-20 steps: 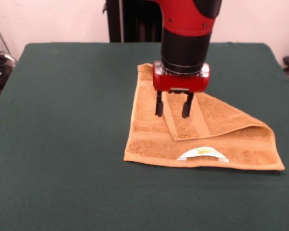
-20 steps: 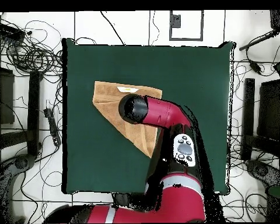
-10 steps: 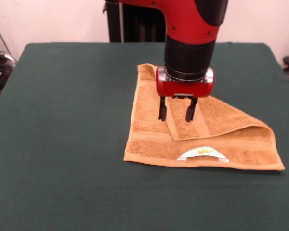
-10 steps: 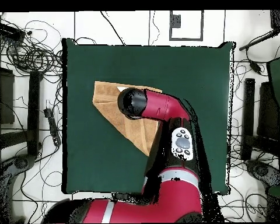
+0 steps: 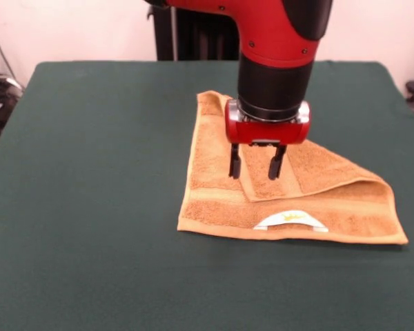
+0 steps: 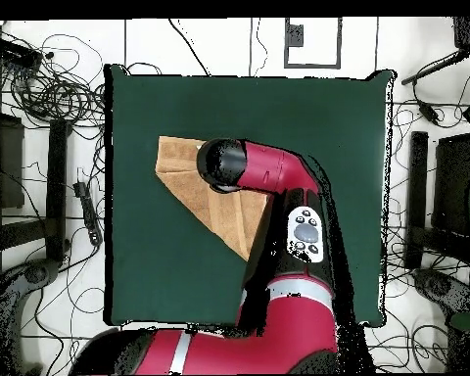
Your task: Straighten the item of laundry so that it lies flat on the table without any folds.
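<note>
The item of laundry (image 5: 214, 172) is an orange-tan towel lying on the green table (image 5: 90, 172), folded diagonally into a triangle, with a white label loop (image 5: 290, 221) at its near edge. A folded-over flap lies across its right part, ending in a corner near the towel's middle. My gripper (image 5: 256, 169) hangs open just above that flap corner, its two black fingers (image 5: 234, 161) pointing down with nothing between them. In the overhead view the arm's wrist (image 6: 222, 164) covers the gripper and part of the towel (image 6: 185, 181).
Green cloth surrounds the towel on all sides. Cables and stands (image 6: 43, 88) lie on the floor around the table in the overhead view.
The gripper has shifted a little toward the near edge and to the right over the towel, still open. The towel has not moved.
</note>
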Available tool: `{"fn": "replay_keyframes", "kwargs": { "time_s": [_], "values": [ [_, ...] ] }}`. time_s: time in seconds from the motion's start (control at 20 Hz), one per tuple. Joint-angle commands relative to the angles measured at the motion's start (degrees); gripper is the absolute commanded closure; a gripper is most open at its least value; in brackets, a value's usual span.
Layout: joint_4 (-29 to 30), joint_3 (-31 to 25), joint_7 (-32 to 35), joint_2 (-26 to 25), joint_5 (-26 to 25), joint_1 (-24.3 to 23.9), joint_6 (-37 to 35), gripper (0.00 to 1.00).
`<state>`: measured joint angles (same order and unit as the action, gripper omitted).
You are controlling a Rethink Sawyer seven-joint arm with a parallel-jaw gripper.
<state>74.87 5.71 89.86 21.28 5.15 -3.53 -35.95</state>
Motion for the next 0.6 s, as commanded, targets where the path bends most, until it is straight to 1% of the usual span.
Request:
{"fn": "replay_keyframes", "kwargs": {
  "time_s": [0.05, 0.2, 0.25, 0.4, 0.6],
  "values": [
    [-1.80, -3.18, 7.33, -1.51, -0.47, 1.75, -5.14, 0.00],
    [-1.89, -3.29, 7.81, -2.38, -0.27, 1.40, -3.89, 0.00],
    [-0.89, -3.30, 7.92, -1.52, -0.27, 1.49, -3.50, 0.00],
    [0.94, -3.58, 8.05, -2.30, -0.79, 1.10, 0.44, 0.00],
    [2.07, -3.92, 7.95, -2.52, -1.34, 1.10, 2.99, 0.00]
  ]
}}
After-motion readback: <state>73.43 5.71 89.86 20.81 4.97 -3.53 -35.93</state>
